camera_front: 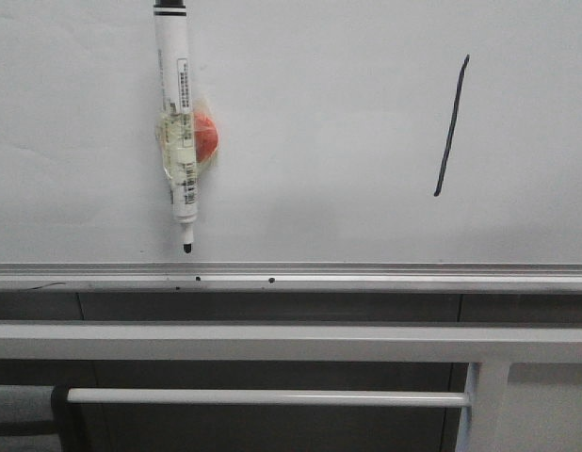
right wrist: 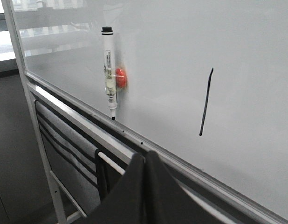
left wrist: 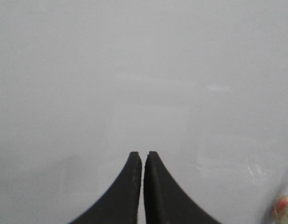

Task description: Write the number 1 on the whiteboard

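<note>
The whiteboard (camera_front: 310, 122) fills the upper front view, pale and glossy, with a silver rail along its lower edge. On its right part stands the number 1 (camera_front: 451, 125), a thin black slanted stroke, also seen as the number 1 (right wrist: 206, 102) in the right wrist view. A white marker pen (camera_front: 178, 122) with black cap hangs tip down on the board's left part, held by a red magnet (camera_front: 206, 138). My left gripper (left wrist: 142, 154) is shut, facing bare whiteboard (left wrist: 144, 70). My right gripper (right wrist: 145, 154) is shut, empty, below the rail, away from the marker pen (right wrist: 109, 70).
Below the board run a silver aluminium rail (camera_front: 366, 276), a grey crossbar (camera_front: 272, 341) and a thinner white bar (camera_front: 263, 397). A grey frame post (right wrist: 23, 93) stands at the board's left side in the right wrist view. Neither arm shows in the front view.
</note>
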Available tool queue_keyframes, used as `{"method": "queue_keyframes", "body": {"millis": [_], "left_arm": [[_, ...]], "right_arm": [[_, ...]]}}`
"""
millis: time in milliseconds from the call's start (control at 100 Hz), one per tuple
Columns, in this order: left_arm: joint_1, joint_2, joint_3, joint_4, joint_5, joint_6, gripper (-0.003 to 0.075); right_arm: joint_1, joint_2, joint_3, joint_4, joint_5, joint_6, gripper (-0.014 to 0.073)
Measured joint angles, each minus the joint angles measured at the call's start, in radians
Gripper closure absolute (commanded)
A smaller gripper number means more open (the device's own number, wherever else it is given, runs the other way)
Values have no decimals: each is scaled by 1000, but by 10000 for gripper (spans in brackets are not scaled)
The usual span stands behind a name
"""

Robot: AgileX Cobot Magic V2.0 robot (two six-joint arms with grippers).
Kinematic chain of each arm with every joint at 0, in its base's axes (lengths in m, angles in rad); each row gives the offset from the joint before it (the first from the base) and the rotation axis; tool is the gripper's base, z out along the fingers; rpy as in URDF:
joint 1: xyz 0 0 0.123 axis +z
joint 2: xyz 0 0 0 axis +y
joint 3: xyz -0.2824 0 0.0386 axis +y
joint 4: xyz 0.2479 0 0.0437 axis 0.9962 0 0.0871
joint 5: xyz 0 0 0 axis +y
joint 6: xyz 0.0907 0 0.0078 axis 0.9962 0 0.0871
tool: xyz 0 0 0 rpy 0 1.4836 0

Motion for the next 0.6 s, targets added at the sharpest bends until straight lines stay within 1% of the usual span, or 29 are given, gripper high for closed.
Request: {"method": "queue_keyframes", "body": {"millis": [160,230,320,390,460,530,600], "left_arm": [[374,-32,77,0,329,-8,741],[523,-34,106,0,436,-37,741],[690,-34,128,0,521,-91,741],[796,-34,134,0,570,-135,741],[881,-34,140,2,627,-163,741],[935,-34,149,5,694,-175,741],[956,-34,151,8,746,-179,741]], "right_arm": [[0,0,0,0,0,0,637],[0,0,0,0,0,0,637],[0,0,0,0,0,0,637],[0,0,0,0,0,0,637],[0,0,0,0,0,0,637],[0,0,0,0,0,0,637],[0,0,0,0,0,0,637]]}}
